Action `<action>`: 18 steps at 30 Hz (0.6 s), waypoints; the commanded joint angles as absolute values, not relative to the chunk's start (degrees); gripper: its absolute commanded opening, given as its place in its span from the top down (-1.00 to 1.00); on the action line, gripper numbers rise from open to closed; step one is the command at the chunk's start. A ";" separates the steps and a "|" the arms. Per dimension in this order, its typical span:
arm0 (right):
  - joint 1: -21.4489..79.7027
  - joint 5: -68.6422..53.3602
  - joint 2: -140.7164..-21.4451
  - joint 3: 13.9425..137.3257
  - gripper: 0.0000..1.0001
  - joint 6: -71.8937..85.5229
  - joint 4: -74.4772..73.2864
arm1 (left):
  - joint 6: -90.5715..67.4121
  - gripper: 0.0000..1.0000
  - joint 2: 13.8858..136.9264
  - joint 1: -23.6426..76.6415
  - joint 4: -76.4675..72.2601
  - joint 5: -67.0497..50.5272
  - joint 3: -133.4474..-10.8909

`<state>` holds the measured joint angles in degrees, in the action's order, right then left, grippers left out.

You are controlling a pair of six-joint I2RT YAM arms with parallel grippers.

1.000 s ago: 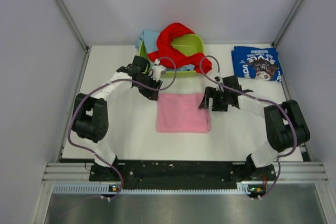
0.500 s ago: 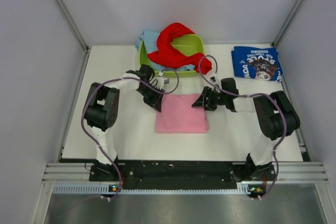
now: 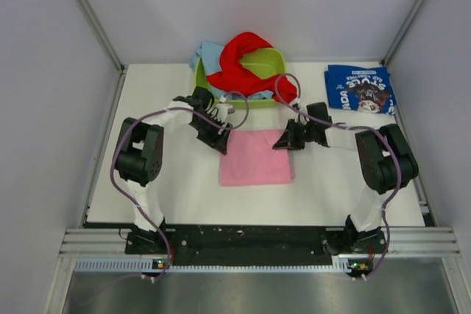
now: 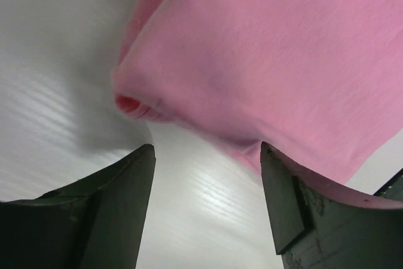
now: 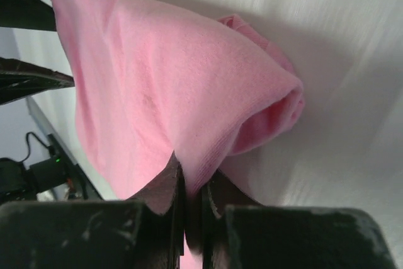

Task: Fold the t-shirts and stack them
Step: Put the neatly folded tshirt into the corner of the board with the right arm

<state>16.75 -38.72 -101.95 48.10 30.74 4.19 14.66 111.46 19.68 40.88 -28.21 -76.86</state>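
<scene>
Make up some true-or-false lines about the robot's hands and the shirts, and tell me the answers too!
1. The right hand is pinching the pink shirt. True.
2. The left hand is shut tight on the pink shirt. False: its fingers stand apart at the shirt's edge.
3. The red shirt is folded neatly. False: it hangs crumpled over the green tub.
4. The navy shirt lies folded, apart from the pink one. True.
5. The light blue shirt lies on top of the pink one. False: it is at the tub, partly under the red shirt.
</scene>
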 commanded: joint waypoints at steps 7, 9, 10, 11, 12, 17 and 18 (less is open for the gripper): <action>11.96 -18.56 -95.54 64.33 1.00 6.17 -25.56 | 20.12 -0.57 99.41 15.56 40.34 -21.01 -78.31; 10.20 -15.48 -94.84 66.17 1.00 4.23 -28.20 | 20.74 -0.58 98.71 15.38 40.52 -20.22 -78.48; 9.41 -13.55 -94.75 67.31 1.00 3.35 -29.26 | 21.00 -0.58 98.61 15.29 40.60 -19.87 -78.40; 8.71 -11.62 -94.75 68.54 1.00 2.47 -30.31 | 21.09 -0.58 98.44 15.21 40.61 -19.60 -78.57; 8.35 -9.43 -95.09 69.77 1.00 1.16 -31.37 | 21.18 -0.58 98.35 15.12 40.61 -19.43 -78.57; 7.03 -1.33 -98.61 76.10 1.00 -5.79 -34.28 | 21.62 -0.58 98.79 14.85 40.96 -19.16 -78.75; 6.51 -0.97 -99.66 77.16 1.00 -6.15 -34.36 | 21.80 -0.58 98.79 14.85 40.96 -19.07 -78.75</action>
<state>7.60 -8.58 -97.93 70.83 0.91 -31.70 20.25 100.07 15.33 41.04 -19.81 -77.08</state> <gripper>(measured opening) 0.044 0.790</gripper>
